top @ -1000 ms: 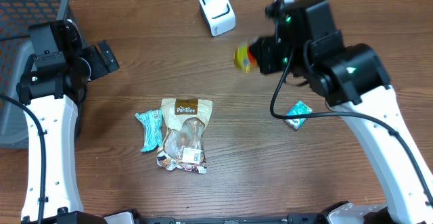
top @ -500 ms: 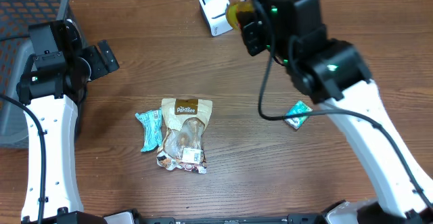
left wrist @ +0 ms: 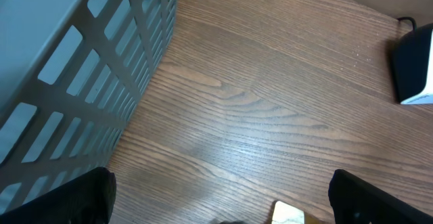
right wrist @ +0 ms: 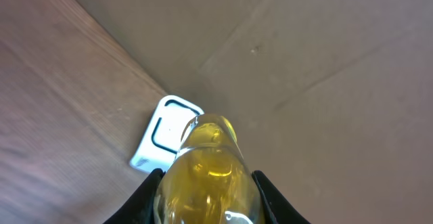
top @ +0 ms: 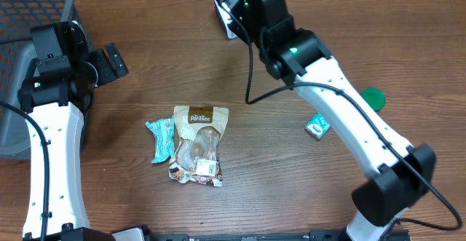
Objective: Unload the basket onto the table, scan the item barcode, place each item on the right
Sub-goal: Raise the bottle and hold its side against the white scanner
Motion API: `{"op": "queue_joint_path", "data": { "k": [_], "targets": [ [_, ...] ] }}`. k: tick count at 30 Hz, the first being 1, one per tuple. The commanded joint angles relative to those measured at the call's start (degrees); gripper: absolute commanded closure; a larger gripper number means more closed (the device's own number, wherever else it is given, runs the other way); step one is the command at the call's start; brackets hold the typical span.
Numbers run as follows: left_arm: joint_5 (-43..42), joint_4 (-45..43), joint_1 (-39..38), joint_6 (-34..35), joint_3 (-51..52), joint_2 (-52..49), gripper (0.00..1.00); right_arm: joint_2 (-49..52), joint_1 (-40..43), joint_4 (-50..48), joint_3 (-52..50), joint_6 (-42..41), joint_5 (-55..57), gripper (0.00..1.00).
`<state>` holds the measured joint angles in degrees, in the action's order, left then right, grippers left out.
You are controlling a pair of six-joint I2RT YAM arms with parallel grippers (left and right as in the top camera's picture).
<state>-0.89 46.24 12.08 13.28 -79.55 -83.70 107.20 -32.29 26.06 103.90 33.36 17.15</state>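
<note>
Swinging across from the right half of the table (top: 291, 190), the right arm is now reaching over the far edge near its middle, where a second ago it was hanging further to the right. That shift is leaving a round green disc (top: 373, 97) uncovered toward the right edge, with a small teal box (top: 317, 127) lying just beside it on the near side.

The right gripper (right wrist: 207, 200) is clamping a yellow bottle (right wrist: 206, 160), one finger pressing each side of it. In the right wrist view the bottle is hovering above the white scanner (right wrist: 162, 139), which is sitting at the far edge of the table, and the bottle's far end is overlapping the scanner's corner. From overhead the arm is hiding the bottle and most of the scanner.

The left gripper (top: 111, 61) is hanging near the left edge with its jaws spread wide and nothing between them, just beside the grey basket (left wrist: 67, 68) that is standing at the far left corner.

Near the middle of the table a snack pouch (top: 198, 145) is lying flat, and a teal wrapper (top: 162, 139) is touching its left side. Both are lying well apart from either gripper.
</note>
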Motion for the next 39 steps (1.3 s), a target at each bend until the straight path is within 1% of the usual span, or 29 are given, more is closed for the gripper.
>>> {"op": "queue_joint_path", "data": {
  "k": [1, 3, 6, 14, 24, 33, 37, 39],
  "targets": [
    [0.0, 0.0, -0.1, -1.1, -1.3, 0.3, 0.0, 2.0, -0.2, -5.9, 1.3, 4.9, 3.3, 0.96],
    [0.0, 0.0, -0.1, -1.1, -1.3, 0.3, 0.0, 4.5, -0.2, -10.7, 1.2, 6.3, 4.5, 0.96],
    [0.0, 0.0, -0.1, -1.1, -1.3, 0.3, 0.01, 6.9, -0.2, -13.9, 1.2, 9.3, 4.5, 0.96],
    [0.0, 0.0, -0.1, -1.1, -1.3, 0.3, 0.01, 14.1, -0.2, -25.0, 1.2, 21.3, 4.5, 0.96],
    [0.0, 0.0, -0.1, -1.1, -1.3, 0.3, 0.01, 21.3, 1.2, -39.0, 1.2, 21.6, 4.2, 0.96],
    [0.0, 0.0, -0.1, -1.1, -1.3, 0.3, 0.0, 26.4, 3.8, -44.4, 1.2, 21.3, 3.5, 0.96],
    [0.0, 0.0, -0.1, -1.1, -1.3, 0.3, 0.0, 26.4, 5.0, -44.5, 1.2, 18.0, 3.1, 0.96],
    [0.0, 0.0, -0.1, -1.1, -1.3, 0.3, 0.01, 26.4, 5.4, -45.2, 1.2, 13.7, 3.2, 0.96]
  ]
}}
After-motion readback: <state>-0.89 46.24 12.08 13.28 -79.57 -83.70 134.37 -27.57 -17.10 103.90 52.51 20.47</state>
